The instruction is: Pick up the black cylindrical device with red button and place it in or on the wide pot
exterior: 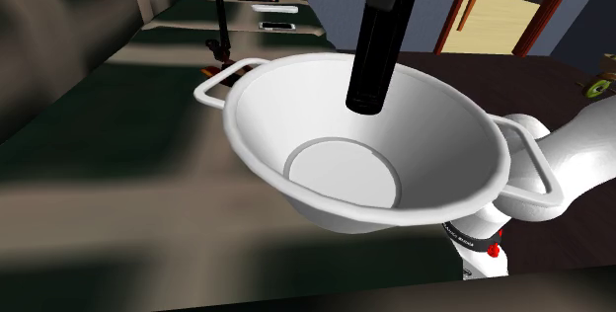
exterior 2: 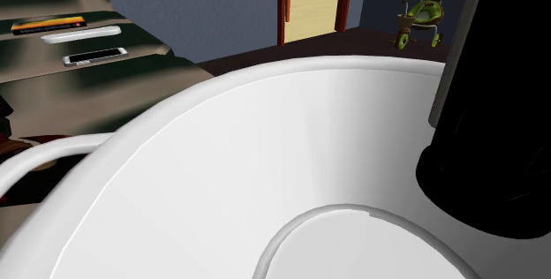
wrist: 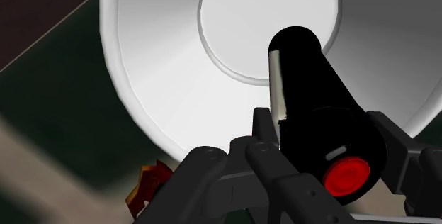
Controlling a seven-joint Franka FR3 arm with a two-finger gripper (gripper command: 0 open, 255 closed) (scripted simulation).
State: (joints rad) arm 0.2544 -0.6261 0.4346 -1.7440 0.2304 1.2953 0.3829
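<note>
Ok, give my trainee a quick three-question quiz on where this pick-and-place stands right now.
1. Pick one. The tool is: A open; B shut on the black device; C shut on nothing.
2. True or false: the black device lies flat on the floor of the white pot.
3. Fill in: the button on the device's end is ___.

Key: 1 B. 2 False: it hangs nearly upright over the pot, clasped in the tool. 3 Red.

The cylinder point(exterior: 382, 43) is black, its button point(wrist: 346, 174) red, and the wide pot point(exterior: 444, 142) plain white.
</note>
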